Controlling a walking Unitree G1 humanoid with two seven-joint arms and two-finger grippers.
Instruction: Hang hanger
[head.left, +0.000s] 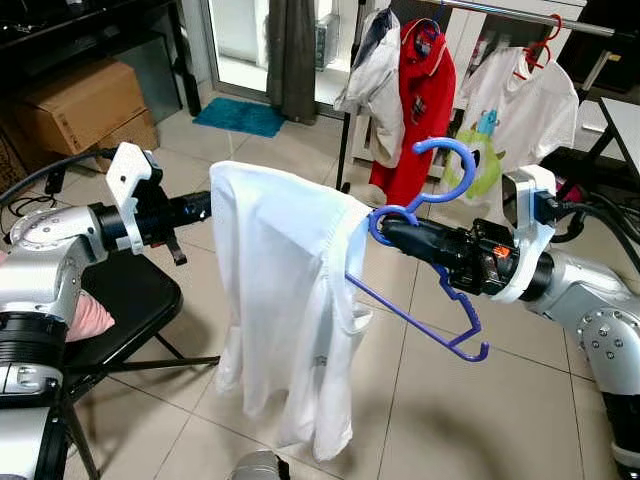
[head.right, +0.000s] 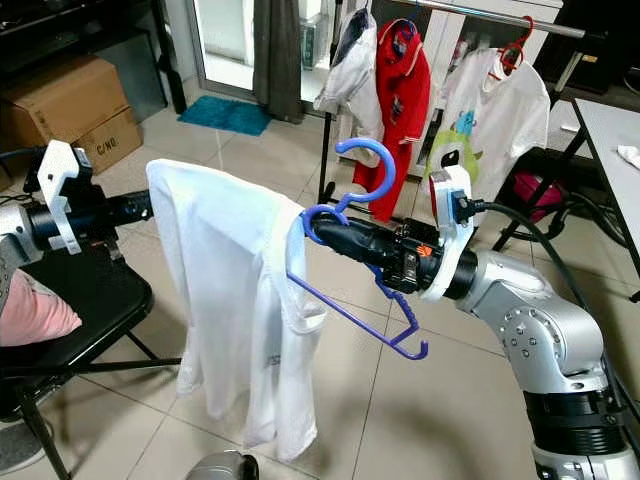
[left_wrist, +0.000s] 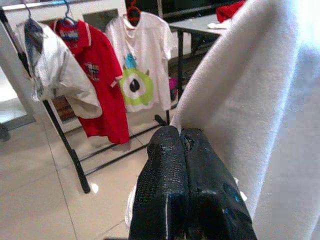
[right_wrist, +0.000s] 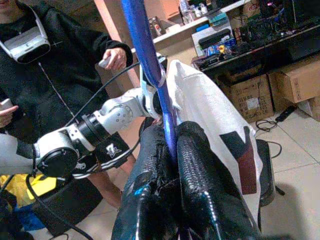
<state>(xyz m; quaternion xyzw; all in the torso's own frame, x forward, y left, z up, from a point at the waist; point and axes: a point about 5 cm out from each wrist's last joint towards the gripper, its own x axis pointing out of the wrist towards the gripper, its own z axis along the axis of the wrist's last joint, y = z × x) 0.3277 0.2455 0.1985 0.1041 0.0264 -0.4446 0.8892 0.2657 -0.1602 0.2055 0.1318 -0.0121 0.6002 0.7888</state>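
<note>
A blue hanger (head.left: 420, 215) is clamped at its neck between the fingers of the right tool (head.left: 392, 229), hook curled upward, lower bar slanting down beneath the arm. A white shirt (head.left: 285, 300) is draped over the hanger's left end and hangs in mid-air above the tiled floor (head.left: 470, 410). The left tool (head.left: 205, 205) is pinched tight on the shirt's far shoulder; its fingers (left_wrist: 172, 185) are seen pressed together against the cloth. Behind, a clothes rack (head.left: 520, 15) carries a red shirt (head.left: 425, 110) and a white printed tee (head.left: 505, 125). A black folding chair (head.left: 125, 300) is noted under the left arm.
</note>
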